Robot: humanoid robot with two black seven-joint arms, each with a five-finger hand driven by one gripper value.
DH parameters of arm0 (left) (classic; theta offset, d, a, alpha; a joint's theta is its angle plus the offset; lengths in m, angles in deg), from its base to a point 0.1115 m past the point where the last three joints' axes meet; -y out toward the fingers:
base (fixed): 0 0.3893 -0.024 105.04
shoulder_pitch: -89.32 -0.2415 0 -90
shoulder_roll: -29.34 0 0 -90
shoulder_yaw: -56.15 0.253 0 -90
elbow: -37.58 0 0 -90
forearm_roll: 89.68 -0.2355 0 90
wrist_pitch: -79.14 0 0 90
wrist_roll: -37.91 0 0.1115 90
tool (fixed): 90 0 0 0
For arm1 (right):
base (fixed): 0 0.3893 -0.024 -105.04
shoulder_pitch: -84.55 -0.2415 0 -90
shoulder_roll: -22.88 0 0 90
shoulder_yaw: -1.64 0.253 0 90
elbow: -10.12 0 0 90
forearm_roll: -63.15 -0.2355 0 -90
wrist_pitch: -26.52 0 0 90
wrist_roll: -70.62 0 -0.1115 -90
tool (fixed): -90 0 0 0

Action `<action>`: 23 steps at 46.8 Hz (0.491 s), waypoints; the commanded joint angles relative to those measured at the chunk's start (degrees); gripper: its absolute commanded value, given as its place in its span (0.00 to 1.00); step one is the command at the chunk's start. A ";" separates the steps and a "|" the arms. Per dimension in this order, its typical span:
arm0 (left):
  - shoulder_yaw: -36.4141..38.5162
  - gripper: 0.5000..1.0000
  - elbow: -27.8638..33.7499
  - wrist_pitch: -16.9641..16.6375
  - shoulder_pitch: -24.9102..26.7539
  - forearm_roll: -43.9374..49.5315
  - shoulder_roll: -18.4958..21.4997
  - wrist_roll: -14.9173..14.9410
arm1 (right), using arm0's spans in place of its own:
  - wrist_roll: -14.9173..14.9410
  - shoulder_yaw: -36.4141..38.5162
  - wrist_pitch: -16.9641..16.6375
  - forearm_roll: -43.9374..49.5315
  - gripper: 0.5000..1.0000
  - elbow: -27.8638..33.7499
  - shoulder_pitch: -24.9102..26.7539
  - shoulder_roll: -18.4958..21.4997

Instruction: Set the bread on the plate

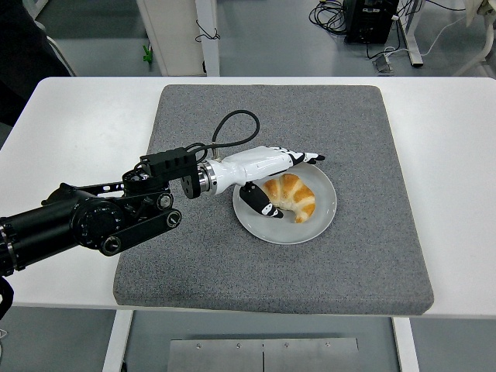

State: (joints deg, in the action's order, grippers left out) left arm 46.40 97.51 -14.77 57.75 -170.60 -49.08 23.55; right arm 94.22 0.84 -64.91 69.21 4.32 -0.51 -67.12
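Observation:
A golden croissant (pixel 291 196) lies on the white plate (pixel 322 219) in the middle of the grey mat. My left hand (pixel 283 180) hovers just over the plate's left and far side. Its fingers (pixel 306 158) are stretched out straight above the croissant, and the thumb (pixel 257 202) hangs down at the bread's left end. The hand holds nothing. My right arm is out of sight.
The grey mat (pixel 349 124) covers most of the white table (pixel 70 132). A black cable (pixel 232 128) loops up from my left wrist. A person's dark clothing (pixel 23 46) shows at the top left corner.

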 commanded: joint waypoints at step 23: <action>-8.00 0.94 0.71 7.51 0.80 10.87 0.63 -0.50 | 0.03 -0.08 -0.05 0.00 1.00 0.00 -0.01 0.00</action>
State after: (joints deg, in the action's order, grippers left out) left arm 39.15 98.23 -8.41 58.59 -161.05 -48.62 23.05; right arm 94.23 0.85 -64.93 69.21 4.32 -0.53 -67.12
